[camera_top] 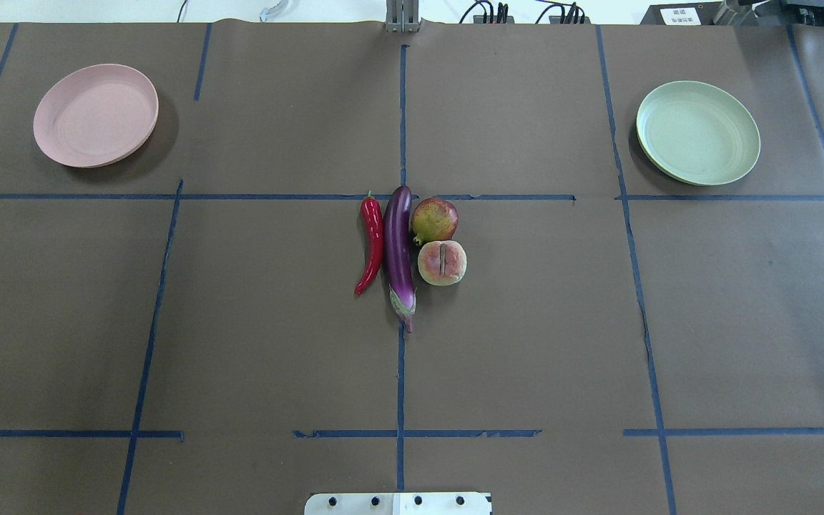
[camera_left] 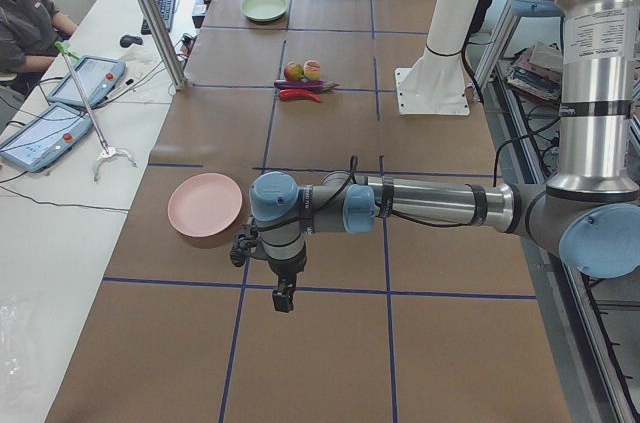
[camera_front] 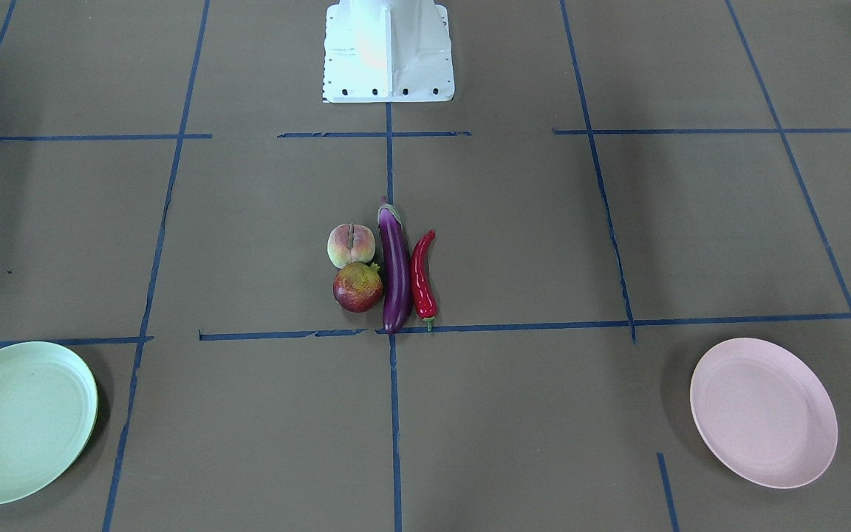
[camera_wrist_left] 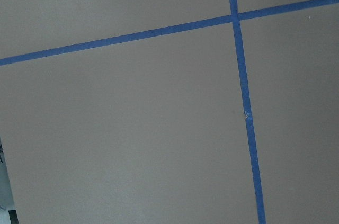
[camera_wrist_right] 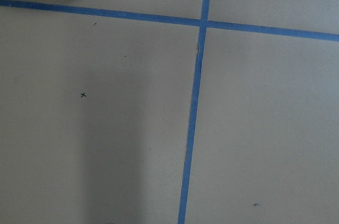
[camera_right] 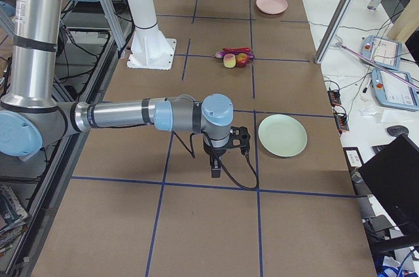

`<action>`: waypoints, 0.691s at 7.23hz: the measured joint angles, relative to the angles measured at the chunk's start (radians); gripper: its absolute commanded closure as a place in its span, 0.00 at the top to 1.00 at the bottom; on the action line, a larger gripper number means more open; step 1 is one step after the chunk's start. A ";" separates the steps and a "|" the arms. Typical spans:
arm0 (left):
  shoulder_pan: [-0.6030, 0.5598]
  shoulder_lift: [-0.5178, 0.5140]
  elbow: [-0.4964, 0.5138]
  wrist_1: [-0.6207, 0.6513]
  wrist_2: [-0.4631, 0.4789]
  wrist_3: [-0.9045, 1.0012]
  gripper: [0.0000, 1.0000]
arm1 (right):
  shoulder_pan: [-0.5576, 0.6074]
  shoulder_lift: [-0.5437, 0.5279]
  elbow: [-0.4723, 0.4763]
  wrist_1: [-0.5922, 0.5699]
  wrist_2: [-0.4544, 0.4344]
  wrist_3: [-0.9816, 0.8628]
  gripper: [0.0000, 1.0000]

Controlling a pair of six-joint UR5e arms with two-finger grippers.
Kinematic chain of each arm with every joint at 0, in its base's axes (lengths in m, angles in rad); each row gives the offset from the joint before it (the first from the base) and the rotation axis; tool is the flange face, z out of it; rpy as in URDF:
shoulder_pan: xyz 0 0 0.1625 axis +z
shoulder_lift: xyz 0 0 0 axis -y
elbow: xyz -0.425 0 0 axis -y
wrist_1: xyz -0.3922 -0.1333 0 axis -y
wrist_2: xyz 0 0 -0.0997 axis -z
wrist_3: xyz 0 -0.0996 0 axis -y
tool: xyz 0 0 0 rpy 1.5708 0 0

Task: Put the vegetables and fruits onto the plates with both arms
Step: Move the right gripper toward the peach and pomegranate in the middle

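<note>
The left gripper (camera_left: 284, 295) hangs over the brown table (camera_top: 240, 322) near the pink plate (camera_top: 95, 114), the right gripper (camera_right: 215, 171) near the green plate (camera_top: 698, 132); I cannot tell how wide their jaws are. In the middle lie the peach (camera_top: 442, 262), then the pomegranate (camera_top: 434, 220), with the eggplant (camera_top: 398, 247) and chili (camera_top: 371, 243) beside them. Farther back, both plates hold nothing

Robotics lab, by the look of it. My table (camera_top: 240, 322) is papered brown and gridded off with blue tape (camera_top: 400, 386), with a white pedestal (camera_front: 388, 52) at its edge and my left arm (camera_left: 430, 205), industrial grey with blue caps, reaching over it. Alongside, an operator (camera_left: 25, 3) sits at a white bench (camera_left: 60, 273) with what seem to be teach pendants (camera_left: 40, 133), a keyboard (camera_left: 160, 5) and aluminium frame posts (camera_left: 150, 13).
</note>
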 measured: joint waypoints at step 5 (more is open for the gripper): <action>0.004 -0.001 -0.002 -0.003 -0.002 0.001 1.00 | -0.135 0.144 0.041 0.000 0.059 0.143 1.00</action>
